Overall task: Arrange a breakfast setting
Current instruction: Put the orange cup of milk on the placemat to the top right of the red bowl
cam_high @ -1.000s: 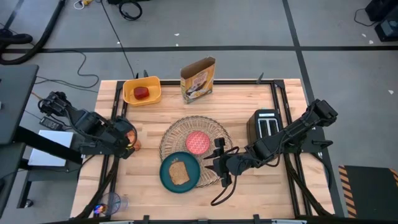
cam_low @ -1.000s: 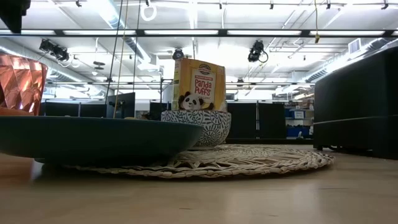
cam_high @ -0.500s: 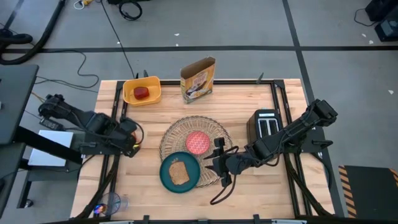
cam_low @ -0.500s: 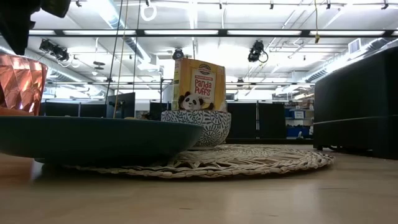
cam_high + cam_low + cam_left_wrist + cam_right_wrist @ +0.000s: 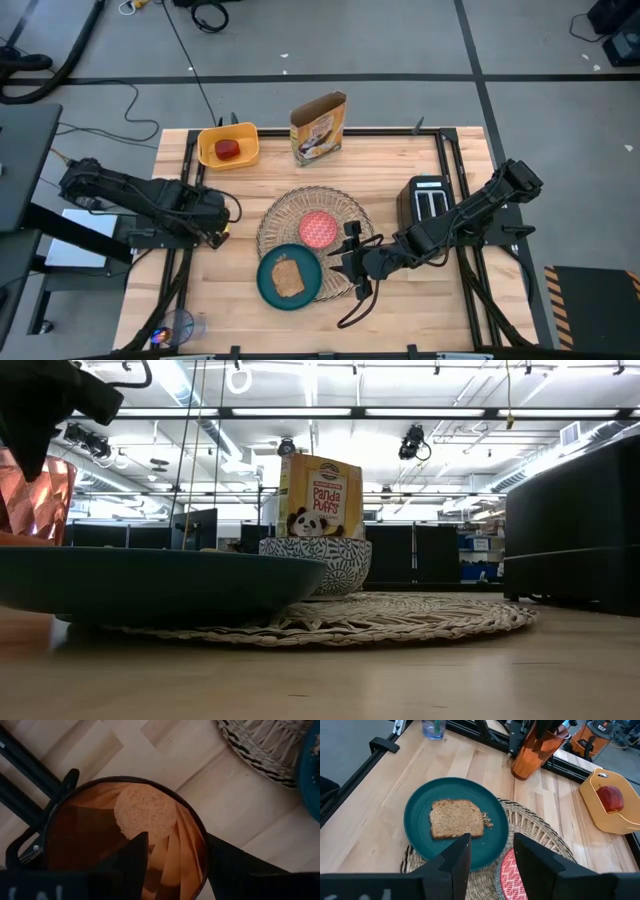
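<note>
Two tools over bench: left tool at 9 o'clock edge, astride rim of orange cup, grip impossible to tell; right tool spread, empty, at 3 o'clock of teal plate on placemat.

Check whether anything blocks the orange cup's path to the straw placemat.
Nothing visible does. The orange cup stands at the left gripper on bare wood near the table's left edge, and only open tabletop lies between it and the placemat.

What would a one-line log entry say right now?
left gripper: open, straddling rim of translucent orange cup | right gripper: open, empty, over round woven straw placemat beside teal plate
</note>
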